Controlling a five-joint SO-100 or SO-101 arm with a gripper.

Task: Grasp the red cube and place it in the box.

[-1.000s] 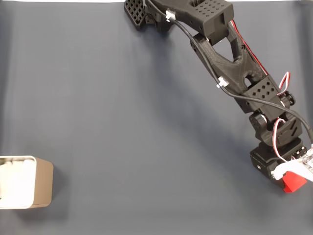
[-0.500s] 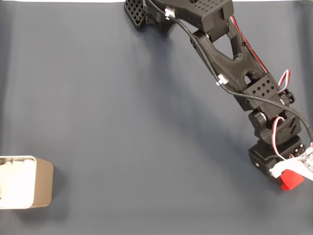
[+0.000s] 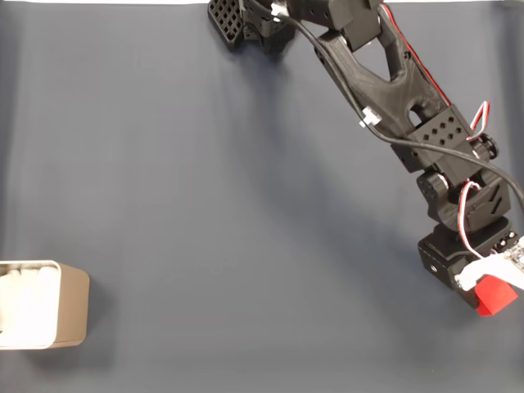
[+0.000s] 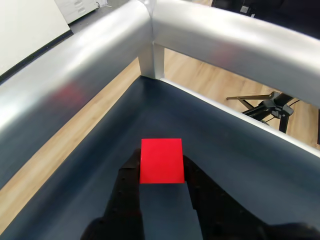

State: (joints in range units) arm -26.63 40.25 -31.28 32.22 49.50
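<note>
The gripper is pinching the red cube squarely, so it wants lifting clear before swinging toward the box.

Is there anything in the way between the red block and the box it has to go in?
No. The red cube is far right, the box far left, with bare grey table between them.

The red cube sits clamped between the black claw fingers — grey mat beneath.
</note>
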